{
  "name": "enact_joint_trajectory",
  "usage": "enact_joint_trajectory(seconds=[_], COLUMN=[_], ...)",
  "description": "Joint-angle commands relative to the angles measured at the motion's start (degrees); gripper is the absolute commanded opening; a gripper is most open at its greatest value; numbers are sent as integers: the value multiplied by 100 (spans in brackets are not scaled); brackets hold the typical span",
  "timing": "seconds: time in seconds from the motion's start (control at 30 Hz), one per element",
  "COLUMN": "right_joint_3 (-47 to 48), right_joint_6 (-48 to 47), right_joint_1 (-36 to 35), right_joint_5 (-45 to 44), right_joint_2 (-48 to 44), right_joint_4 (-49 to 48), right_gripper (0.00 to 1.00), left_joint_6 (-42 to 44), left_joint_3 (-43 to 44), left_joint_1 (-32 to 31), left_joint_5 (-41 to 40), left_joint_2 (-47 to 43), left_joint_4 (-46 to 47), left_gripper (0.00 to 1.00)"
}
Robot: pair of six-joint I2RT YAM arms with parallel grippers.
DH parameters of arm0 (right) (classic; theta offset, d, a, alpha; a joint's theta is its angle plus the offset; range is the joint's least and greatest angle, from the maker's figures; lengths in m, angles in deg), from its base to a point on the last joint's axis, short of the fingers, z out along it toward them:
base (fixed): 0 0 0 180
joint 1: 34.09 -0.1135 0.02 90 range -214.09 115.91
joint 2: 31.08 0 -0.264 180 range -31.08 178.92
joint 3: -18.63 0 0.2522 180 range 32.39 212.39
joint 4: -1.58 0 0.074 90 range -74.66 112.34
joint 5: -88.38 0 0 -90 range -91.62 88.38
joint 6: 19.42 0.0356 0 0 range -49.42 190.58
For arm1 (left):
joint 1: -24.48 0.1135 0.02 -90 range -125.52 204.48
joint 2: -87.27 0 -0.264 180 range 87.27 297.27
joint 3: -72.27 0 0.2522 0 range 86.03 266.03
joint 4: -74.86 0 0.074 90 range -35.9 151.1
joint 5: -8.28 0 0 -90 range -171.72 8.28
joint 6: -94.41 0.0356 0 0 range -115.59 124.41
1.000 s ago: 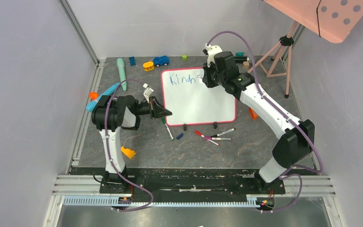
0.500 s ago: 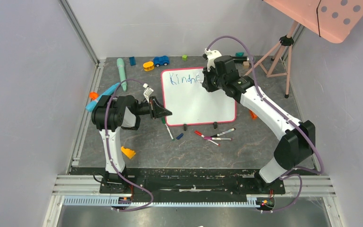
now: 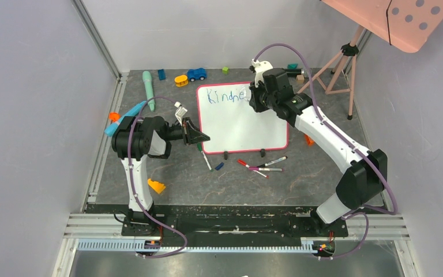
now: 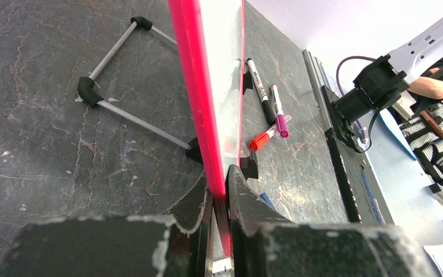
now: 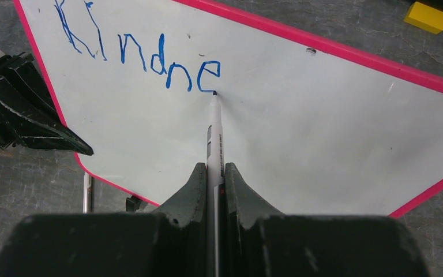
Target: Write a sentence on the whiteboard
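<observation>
The dark grey marbled table [image 3: 300, 184] carries the propped-up whiteboard [image 3: 242, 124], loose markers [image 3: 262, 166] just in front of it, an orange wedge [image 3: 156, 186] at front left, and a blue toy car [image 3: 196, 74], a yellow toy [image 3: 181, 80] and a mint tube [image 3: 148, 86] towards the back

whiteboard [image 3: 242, 124] far-right corner: behind right gripper [image 3: 252, 97] | marker [image 5: 214, 138] rear: hidden

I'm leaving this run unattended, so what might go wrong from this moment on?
1. The left gripper pinches the whiteboard only at its thin edge. Pressure from the marker might make the board pivot or slip, warping the letters.
2. The right gripper holds the marker well behind its tip, so it may slide or tilt between the fingers.
3. Passes for lower lines could smear the blue writing.
</observation>
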Motion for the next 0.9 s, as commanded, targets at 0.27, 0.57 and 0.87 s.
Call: enact_joint_trajectory(seconds=[0.27, 0.57, 0.87], right_joint_3=[423, 430, 411], right_joint_6=[-169, -124, -86], right_joint_1=[84, 139, 177], right_joint_5=[725, 23, -93], right_joint_2=[-283, -295, -210], right_joint_4=[104, 33, -100], right_gripper=[0, 0, 0], left_joint_6=[701, 696, 700], left_joint_3=[13, 13, 13], left_joint_1=[-30, -22, -22], left_joint_5=[229, 236, 236], left_joint_2=[124, 124, 124], left_joint_4=[439, 439, 439], left_gripper=[2, 2, 2])
